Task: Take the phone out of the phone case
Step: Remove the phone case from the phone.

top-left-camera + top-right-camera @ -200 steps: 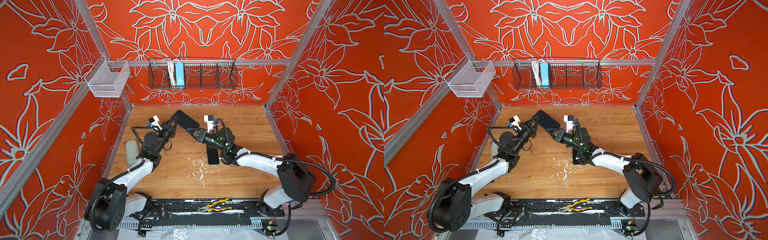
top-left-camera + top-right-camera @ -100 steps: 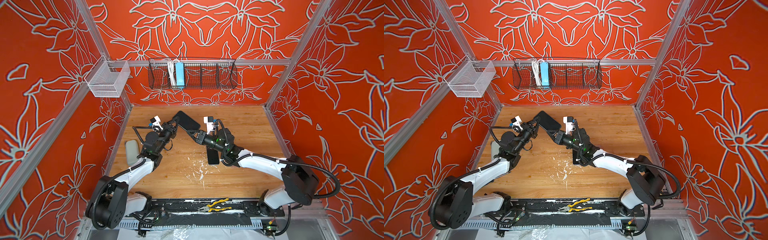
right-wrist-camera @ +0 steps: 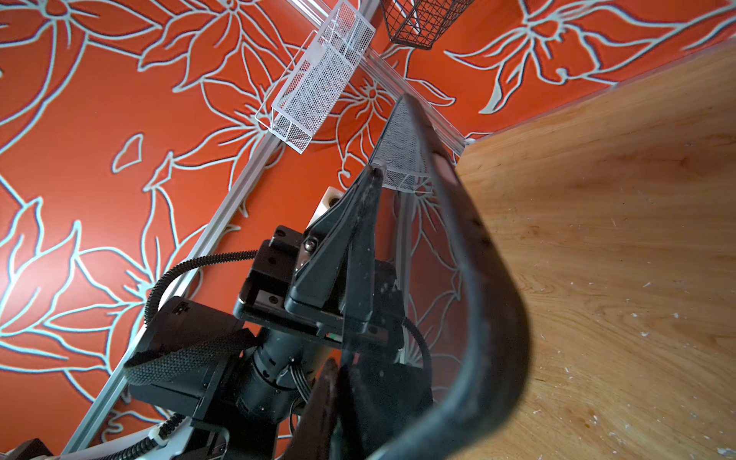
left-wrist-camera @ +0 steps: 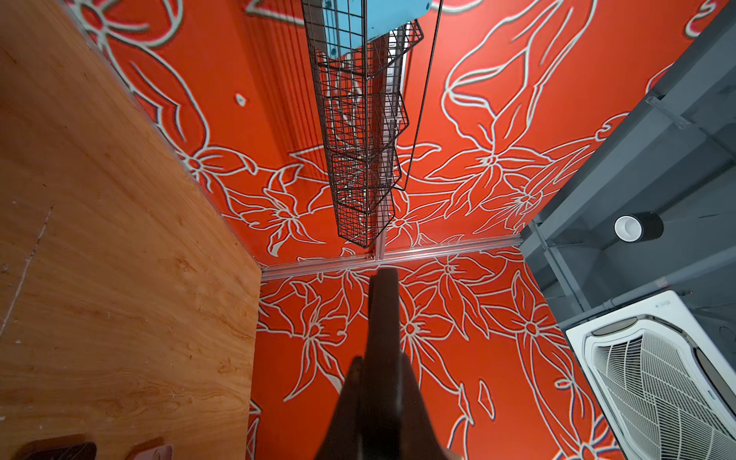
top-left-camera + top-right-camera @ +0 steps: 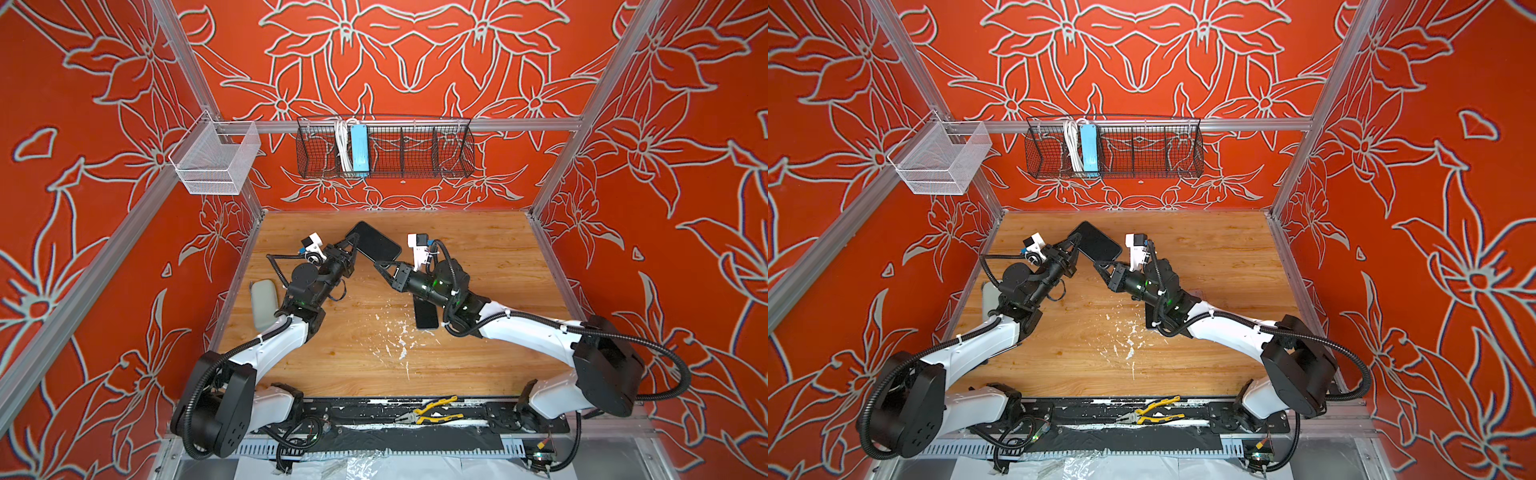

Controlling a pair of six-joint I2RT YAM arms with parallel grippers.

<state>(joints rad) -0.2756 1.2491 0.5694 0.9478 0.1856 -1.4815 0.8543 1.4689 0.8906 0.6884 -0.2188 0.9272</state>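
Gripping the black phone (image 5: 376, 245) by the edge nearest it, the left hand (image 5: 352, 242) is closed tight on it and holds it in the air above the tabletop (image 5: 478, 353), dark face up. The right hand (image 5: 379, 264) sits at the phone's near corner with its fingers narrow; whether they pinch that corner I cannot tell. The phone case (image 4: 153, 452) shows in the right wrist view, as a dark rim around the phone's screen. It is still on the phone, held in the air with it. A dark slab (image 5: 427, 319) lies on the tabletop under the right forearm.
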